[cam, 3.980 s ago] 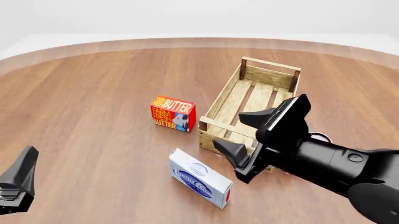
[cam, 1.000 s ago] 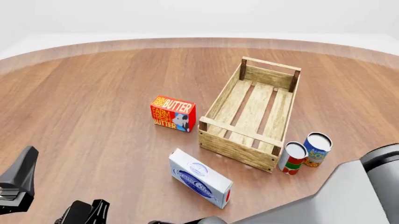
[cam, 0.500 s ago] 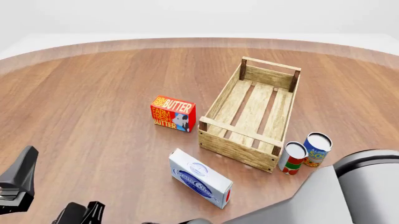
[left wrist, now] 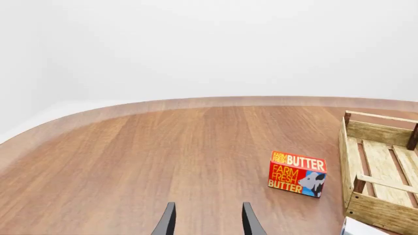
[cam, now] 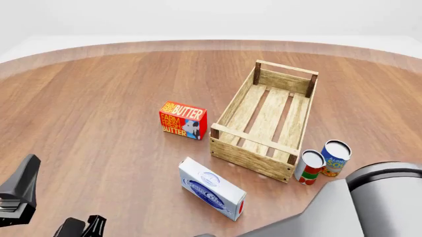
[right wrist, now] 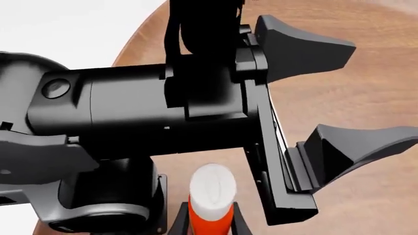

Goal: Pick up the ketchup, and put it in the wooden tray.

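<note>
Since the move ahead turns on where the tray lies from the bottle, start with the bench (cam: 99,98). On it, the tray (cam: 245,109) sits right of centre in the front view, its long axis running from about 7 o'clock to 1 o'clock, its slatted floor bare. The right arm (cam: 369,207) sweeps across the bottom edge from 5 o'clock towards 7 o'clock.

The ketchup (right wrist: 212,188) shows only in the right wrist view, upright with its white cap up. The right tool (right wrist: 209,223) is open around it, a dark finger standing clear of it on each side, and the fingers show plainly.

By my reading the bottle is at the bench's near left, below the front view's edge. That puts the tray off towards 1 or 2 o'clock from it, past the butter (cam: 183,120) and the white box (cam: 212,188).

The left tool (left wrist: 207,223) is spread and holds nothing, close beside the right one, so the swing should clear it first.
</note>
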### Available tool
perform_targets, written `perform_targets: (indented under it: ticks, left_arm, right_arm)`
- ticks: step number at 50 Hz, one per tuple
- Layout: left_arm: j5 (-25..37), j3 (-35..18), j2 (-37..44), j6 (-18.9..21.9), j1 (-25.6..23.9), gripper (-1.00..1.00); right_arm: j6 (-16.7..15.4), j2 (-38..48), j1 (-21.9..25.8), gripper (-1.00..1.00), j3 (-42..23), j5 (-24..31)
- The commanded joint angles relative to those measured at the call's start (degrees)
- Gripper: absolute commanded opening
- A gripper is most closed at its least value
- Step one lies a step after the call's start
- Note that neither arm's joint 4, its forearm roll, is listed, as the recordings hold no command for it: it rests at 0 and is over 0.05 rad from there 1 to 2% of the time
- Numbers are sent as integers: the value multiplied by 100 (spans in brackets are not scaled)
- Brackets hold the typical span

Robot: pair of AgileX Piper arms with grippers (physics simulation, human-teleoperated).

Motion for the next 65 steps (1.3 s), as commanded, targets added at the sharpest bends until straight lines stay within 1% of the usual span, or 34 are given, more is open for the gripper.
perform_targets:
  ticks: [1,11,17,29,33,39,46,50,57,59,65]
  left_arm:
    - [-3,3,1,-1,1,100]
    - [-4,4,1,1,2,100]
    - [-14,4,10,7,2,100]
    - [-13,2,11,-3,4,100]
    - [-10,1,9,-4,5,100]
    - [8,-2,-7,2,4,100]
    - [16,-3,-14,-3,6,100]
    - [15,-2,-14,-2,6,100]
    - [8,0,-9,5,6,100]
    - [2,1,-3,-4,7,100]
    - [-11,3,8,-4,8,100]
  right_arm:
    - [-8,-267,-16,-100,282,-116]
    - [-27,-795,-44,-100,783,-177]
    - [-5,-869,-86,-100,908,-228]
    - [35,-1054,-409,-100,1321,-457]
    - [41,-1179,-583,-100,1490,-493]
    - [60,-1419,-822,-100,1598,-351]
    - [-51,-1687,-1092,-100,1491,83]
    - [-189,-1804,-1296,-100,1422,294]
    - [-332,-2021,-1543,-100,1377,512]
    - [-401,-2088,-1675,-100,1364,584]
    - [-458,-2217,-1985,-100,1305,766]
